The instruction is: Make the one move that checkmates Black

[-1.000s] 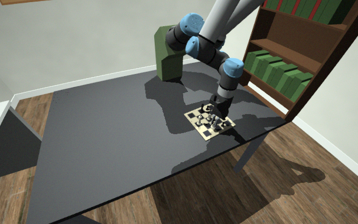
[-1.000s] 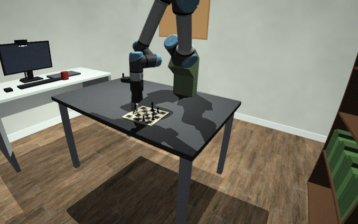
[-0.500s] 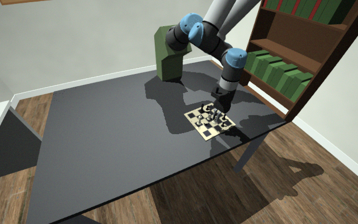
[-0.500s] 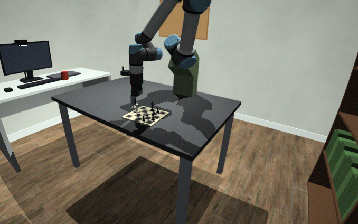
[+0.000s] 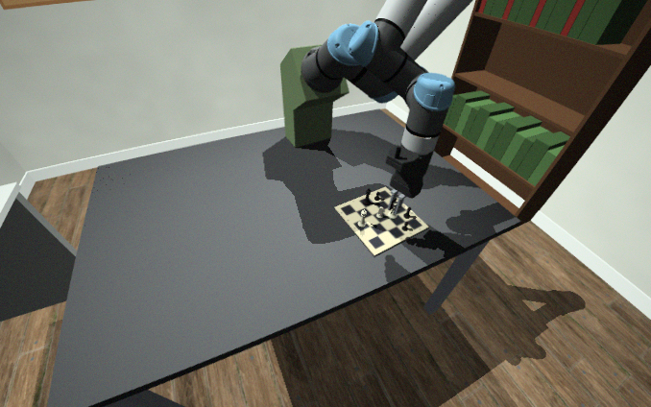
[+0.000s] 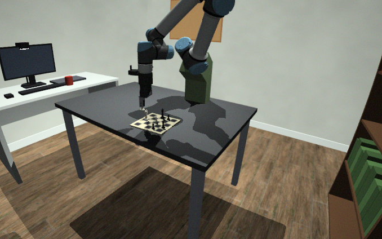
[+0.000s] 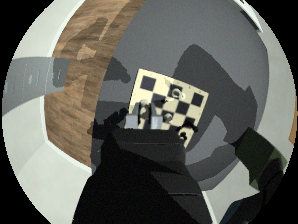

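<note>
A small chessboard [image 5: 381, 218] lies near the right edge of the dark table and also shows in the exterior view [image 6: 155, 122] and the wrist view [image 7: 169, 106]. Several black pieces, among them a tall one [image 6: 162, 113], and a few white pieces, such as one [image 5: 362, 218], stand on it. My gripper [image 5: 395, 202] points straight down over the board's far side. It is shut on a white piece and holds it a little above the board [image 6: 141, 107]. The piece shows as a pale shape between the fingertips in the wrist view [image 7: 144, 120]. I cannot tell its kind.
The arm's green pedestal [image 5: 310, 96] stands on the table behind the board. A brown bookshelf [image 5: 545, 90] with green books stands close to the table's right edge. A white desk with a monitor [image 6: 26, 62] stands apart at the left.
</note>
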Controlling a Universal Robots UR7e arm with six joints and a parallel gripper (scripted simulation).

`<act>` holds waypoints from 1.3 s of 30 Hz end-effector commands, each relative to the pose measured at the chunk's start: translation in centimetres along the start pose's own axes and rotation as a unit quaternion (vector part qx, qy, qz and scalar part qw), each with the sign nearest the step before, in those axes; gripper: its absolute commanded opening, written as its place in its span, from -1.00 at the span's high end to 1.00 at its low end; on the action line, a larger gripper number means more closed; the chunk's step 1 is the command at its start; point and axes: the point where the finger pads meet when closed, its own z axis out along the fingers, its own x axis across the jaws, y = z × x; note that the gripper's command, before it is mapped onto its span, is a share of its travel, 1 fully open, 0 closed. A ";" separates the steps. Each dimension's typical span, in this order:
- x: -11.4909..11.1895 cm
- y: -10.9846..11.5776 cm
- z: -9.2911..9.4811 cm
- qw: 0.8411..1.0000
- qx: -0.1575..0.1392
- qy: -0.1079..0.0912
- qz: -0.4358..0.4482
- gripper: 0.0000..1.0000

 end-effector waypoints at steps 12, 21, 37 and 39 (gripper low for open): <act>0.0 0.0 -0.6 1.000 0.000 0.000 0.000 1.00; 0.6 0.1 -0.7 1.000 0.000 0.001 0.005 1.00; 9.5 2.4 -0.8 0.995 -0.001 0.003 0.100 1.00; 10.2 2.5 -0.6 0.994 0.000 0.001 0.109 1.00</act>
